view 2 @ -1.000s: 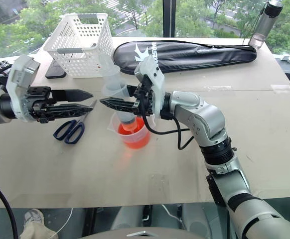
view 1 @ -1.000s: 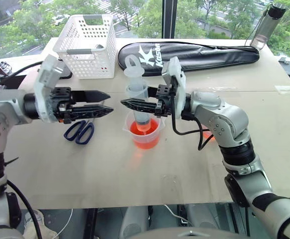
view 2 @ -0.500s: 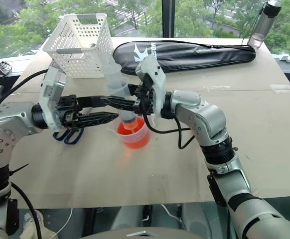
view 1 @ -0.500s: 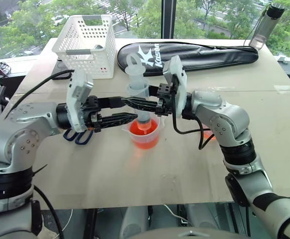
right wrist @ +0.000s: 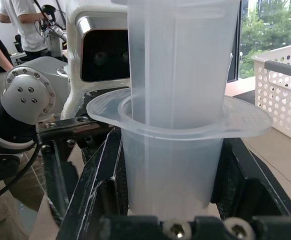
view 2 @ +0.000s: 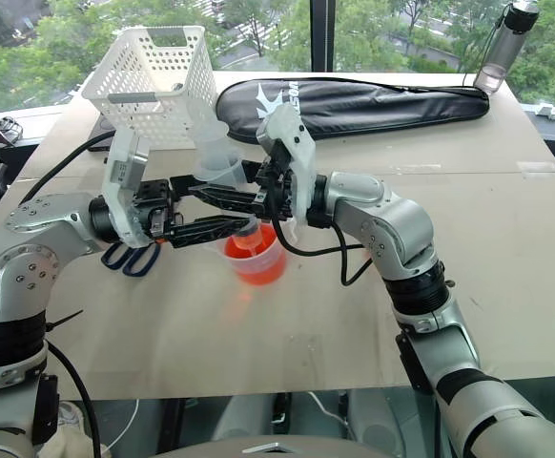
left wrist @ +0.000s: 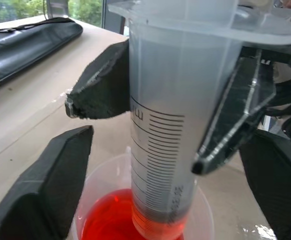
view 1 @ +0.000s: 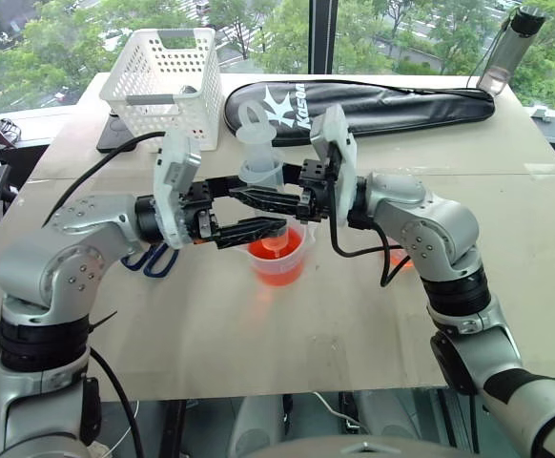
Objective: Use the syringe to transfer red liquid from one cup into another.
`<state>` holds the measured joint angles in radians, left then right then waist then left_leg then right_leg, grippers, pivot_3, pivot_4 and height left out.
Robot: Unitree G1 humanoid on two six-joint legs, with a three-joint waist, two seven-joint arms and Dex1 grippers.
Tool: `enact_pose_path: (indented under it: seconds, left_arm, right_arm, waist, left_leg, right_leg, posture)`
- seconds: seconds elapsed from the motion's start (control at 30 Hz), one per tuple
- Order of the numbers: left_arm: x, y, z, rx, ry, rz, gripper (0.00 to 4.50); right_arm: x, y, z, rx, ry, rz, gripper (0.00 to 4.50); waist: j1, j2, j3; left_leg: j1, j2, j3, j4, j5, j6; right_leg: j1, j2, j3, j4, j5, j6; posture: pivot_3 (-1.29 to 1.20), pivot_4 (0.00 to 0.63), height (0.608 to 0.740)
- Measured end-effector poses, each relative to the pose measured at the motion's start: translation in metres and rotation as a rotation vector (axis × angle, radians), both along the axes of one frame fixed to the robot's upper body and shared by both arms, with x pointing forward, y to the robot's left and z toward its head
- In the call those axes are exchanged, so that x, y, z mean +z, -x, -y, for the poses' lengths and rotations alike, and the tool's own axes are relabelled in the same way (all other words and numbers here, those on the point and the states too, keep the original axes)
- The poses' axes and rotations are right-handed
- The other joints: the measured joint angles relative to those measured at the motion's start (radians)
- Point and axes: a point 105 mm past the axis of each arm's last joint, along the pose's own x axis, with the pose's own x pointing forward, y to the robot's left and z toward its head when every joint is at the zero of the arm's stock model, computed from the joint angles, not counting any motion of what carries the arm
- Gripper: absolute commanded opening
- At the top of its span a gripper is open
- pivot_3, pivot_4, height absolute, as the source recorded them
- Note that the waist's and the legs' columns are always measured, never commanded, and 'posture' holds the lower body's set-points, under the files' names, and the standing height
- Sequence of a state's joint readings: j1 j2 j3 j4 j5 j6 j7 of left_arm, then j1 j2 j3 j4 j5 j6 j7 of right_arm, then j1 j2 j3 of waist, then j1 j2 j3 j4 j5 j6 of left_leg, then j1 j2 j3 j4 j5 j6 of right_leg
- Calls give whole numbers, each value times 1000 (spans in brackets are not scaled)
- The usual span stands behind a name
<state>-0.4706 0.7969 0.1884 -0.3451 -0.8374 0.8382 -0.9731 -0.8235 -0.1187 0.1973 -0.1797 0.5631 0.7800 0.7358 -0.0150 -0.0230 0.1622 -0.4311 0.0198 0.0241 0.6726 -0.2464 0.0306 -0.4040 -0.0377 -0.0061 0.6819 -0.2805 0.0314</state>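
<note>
The syringe (view 1: 261,181) stands upright near the middle of the bench (view 1: 258,334), its tip dipped into the red liquid (left wrist: 105,227) of the cup (view 1: 278,256) beneath it. The right end effector (view 1: 249,198) grips the barrel just under the flange, jaws closed on it from the right. The left end effector (view 1: 255,214) comes in level from the left with its jaws spread wide, one finger on each side of the barrel lower down and not yet clamped. Judged from this, the transfer is at its draw stage: the tip is in the liquid, the plunger ring (view 1: 256,119) sits high above the flange, and carrying the load to the other cup is all still to do. The head views show the blue-handled scissors (view 1: 158,260) just left of the cup, and the white basket (view 1: 163,86) and black case (view 1: 373,100) along the far edge. The left wrist view adds the barrel's printed scale and orange-red liquid at its base; the right wrist view shows the flange resting on the right fingers.
</note>
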Motion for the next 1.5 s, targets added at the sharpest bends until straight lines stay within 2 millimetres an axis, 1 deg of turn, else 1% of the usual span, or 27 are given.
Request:
enact_pose_path:
  seconds: [0.1,0.13,0.2,0.27,0.3,0.37,0.4,0.6,0.67,0.77,0.8,0.83,0.9,1.17,1.33,1.43,1.5]
  left_arm:
    - [1,-1,0,2,4,7,4500]
    - [2,-1,1,3,7,11,4107]
    - [2,-1,1,2,12,15,3731]
    - [1,0,4,-9,24,10,2836]
    - [0,0,5,-13,29,8,2320]
    - [-1,-1,5,-5,27,15,1496]
    - [0,-1,5,-5,27,23,1369]
    - [-1,-2,7,-10,25,38,1369]
    - [-2,-2,8,-14,24,40,1369]
    - [-2,-3,8,-9,22,49,1369]
    - [-1,-3,7,-9,23,54,1369]
    - [-1,-4,7,-8,24,55,1369]
    - [-1,-4,6,-9,23,63,1369]
    - [3,-3,-1,-19,6,89,1369]
    - [7,-4,-8,-11,46,51,1369]
    - [9,-3,-6,-24,60,35,1369]
    - [11,-3,-6,-22,63,27,1369]
  right_arm:
    - [0,0,0,0,0,-1,1583]
    - [0,0,0,1,0,-1,1583]
    - [0,0,-1,1,-2,-2,1583]
    - [1,-1,1,-8,-8,-3,1583]
    - [2,-2,1,-15,-11,-2,1583]
    - [4,-2,2,-10,-21,-8,1566]
    - [4,-2,2,-10,-24,-10,1540]
    - [4,-2,4,-16,-17,-18,1515]
    - [4,-2,5,-14,-15,-21,2599]
    - [6,4,5,32,-27,-38,3983]
    - [8,5,5,41,-32,-35,4380]
    - [10,7,5,45,-33,-25,4500]
    - [14,8,7,47,-29,0,4500]
    - [18,8,23,48,-19,17,4500]
    - [30,4,44,-20,-55,44,4500]
    - [26,4,56,-49,-96,1,4500]
    - [22,0,67,-97,-121,-38,4500]
  waist:
    - [0,0,0]
    - [0,0,0]
    - [0,0,0]
    - [1,0,0]
    - [0,0,0]
    - [1,0,0]
    - [0,0,0]
    - [1,0,0]
    - [1,0,0]
    - [0,0,0]
    - [0,0,0]
    - [0,0,0]
    - [0,0,0]
    - [1,0,0]
    - [1,0,0]
    - [3,0,0]
    - [2,0,0]
  left_leg:
    - [0,0,0,0,0,0]
    - [0,0,0,0,0,0]
    - [0,0,0,0,0,0]
    - [0,0,0,0,0,0]
    - [0,0,0,0,0,0]
    - [0,0,0,0,0,0]
    - [0,0,0,0,0,0]
    - [0,0,0,0,0,0]
    - [0,0,0,0,0,0]
    - [0,0,0,0,0,0]
    - [0,0,0,0,0,0]
    - [0,0,0,0,0,0]
    - [0,0,0,0,0,0]
    - [0,0,0,0,0,0]
    - [0,0,0,0,0,0]
    - [0,0,-1,0,0,0]
    - [0,0,-1,0,0,0]
  right_leg:
    - [0,0,0,0,0,0]
    - [0,0,0,0,0,0]
    - [0,0,0,0,0,0]
    - [0,0,0,0,0,0]
    - [0,0,0,0,0,0]
    - [0,0,0,0,0,0]
    - [0,0,0,0,0,0]
    - [0,0,0,0,0,0]
    - [0,0,0,0,0,0]
    - [0,0,0,0,0,0]
    - [0,0,0,0,0,0]
    - [0,0,0,0,0,0]
    - [0,0,0,0,0,0]
    - [0,0,-1,-1,0,0]
    - [0,-1,-1,-1,0,0]
    - [1,-1,0,-2,0,0]
    - [1,-1,0,-2,0,0]
  posture:
    - [0,150,724]
    - [0,150,724]
    - [0,150,724]
    - [0,150,724]
    - [0,150,724]
    - [0,150,724]
    - [0,150,724]
    - [0,150,724]
    - [0,150,724]
    - [0,150,724]
    - [0,150,724]
    - [0,150,724]
    - [0,150,724]
    - [0,150,724]
    - [0,150,724]
    - [0,150,724]
    - [0,150,724]
